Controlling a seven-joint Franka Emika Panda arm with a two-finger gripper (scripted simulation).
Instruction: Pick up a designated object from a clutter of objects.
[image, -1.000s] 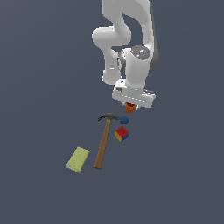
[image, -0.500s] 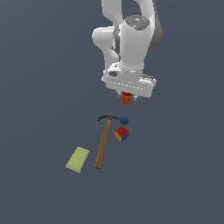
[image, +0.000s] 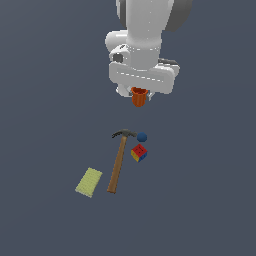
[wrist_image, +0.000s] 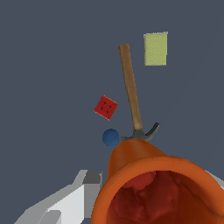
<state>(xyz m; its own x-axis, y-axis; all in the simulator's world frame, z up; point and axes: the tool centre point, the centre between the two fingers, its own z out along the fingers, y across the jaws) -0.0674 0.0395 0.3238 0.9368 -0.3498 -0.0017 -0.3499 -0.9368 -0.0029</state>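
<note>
Cup: we see the orange-red cup (image: 139, 96) up in the air, right under the hand (image: 139, 95), well above the table (image: 45, 100). In the wrist view the cup (wrist_image: 153, 188) fills the near part of the pic, its hollow inside turned to the camera.
Cup vs hand: the cup hangs straight below the hand, no offset to either side as far as we can tell; long axis approx. vertical, wider rim up at the hand, narrow base pointing down.
Hand state: closed on the cup, we judge, since nothing else carries it; the fingers show on either side of the cup, but exact contact pts we cannot tell.
Below the cup: blue ball (image: 142, 137) and head of the hammer (image: 120, 159) lie on the table beneath it; the multicoloured cube (image: 139, 153) just beside the ball.
Further out: yellow-green block (image: 89, 182) near the hammer handle's end, toward the exterior view's left.
Task status: pick-up looks done or nearly, in our judgement; cup is clear of the other objs.
Next move turns on: keeping the grip steady w/ cup vertical; a tilt could let the tapered wall slip.
</note>
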